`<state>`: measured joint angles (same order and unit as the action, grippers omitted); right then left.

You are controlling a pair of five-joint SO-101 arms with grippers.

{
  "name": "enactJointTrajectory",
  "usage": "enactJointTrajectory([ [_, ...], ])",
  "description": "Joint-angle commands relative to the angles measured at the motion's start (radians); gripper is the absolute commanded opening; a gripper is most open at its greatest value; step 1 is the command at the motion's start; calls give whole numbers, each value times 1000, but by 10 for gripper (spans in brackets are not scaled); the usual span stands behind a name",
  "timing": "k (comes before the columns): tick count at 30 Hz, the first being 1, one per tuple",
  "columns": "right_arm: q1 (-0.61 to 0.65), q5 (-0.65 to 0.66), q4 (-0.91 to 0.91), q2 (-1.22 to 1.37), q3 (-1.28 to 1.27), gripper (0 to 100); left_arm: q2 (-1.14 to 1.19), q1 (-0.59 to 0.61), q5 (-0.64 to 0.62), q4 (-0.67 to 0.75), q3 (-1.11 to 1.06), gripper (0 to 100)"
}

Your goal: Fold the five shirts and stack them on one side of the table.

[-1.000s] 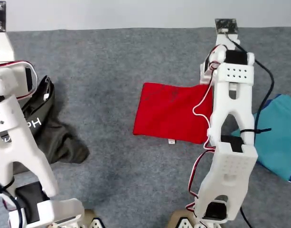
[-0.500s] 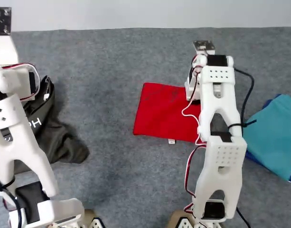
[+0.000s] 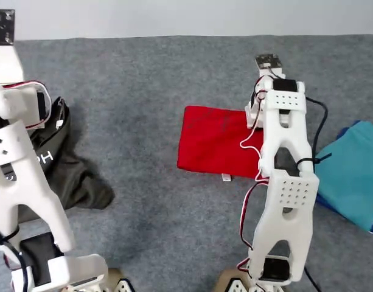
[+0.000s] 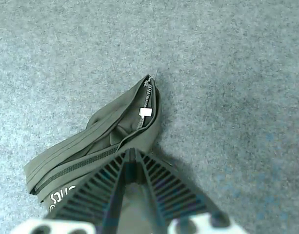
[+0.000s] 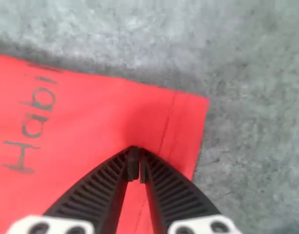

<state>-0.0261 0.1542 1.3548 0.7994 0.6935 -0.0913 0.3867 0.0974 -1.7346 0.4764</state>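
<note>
The folded red shirt (image 3: 213, 143) lies in the middle of the bench (image 3: 143, 79). The right hand (image 5: 133, 168) is pressed together, its tips down on the cloth just inside the hemmed edge (whether any fabric is caught between them I cannot tell). The left hand (image 4: 132, 158), also pressed together, sits over a crumpled olive shirt (image 4: 115, 131) on its own side. Both shirts look light and limp and will likely sag. A doubled hem or corner probably gives the surest hold.
</note>
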Motion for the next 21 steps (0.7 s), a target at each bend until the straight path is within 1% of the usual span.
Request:
enactJointTrajectory([
  [1,22,21,-35,-113,58,11,-37,6,-2,-18,5,6],
  [7,-18,77,-186,31,58,11,-37,8,5,-18,8,6],
  [9,-35,84,-199,68,58,10,-37,8,29,-18,8,6],
  [13,-28,80,-116,16,71,10,-37,8,38,-18,7,6],
  [21,105,78,140,-202,115,10,-38,8,38,-18,8,6],
])
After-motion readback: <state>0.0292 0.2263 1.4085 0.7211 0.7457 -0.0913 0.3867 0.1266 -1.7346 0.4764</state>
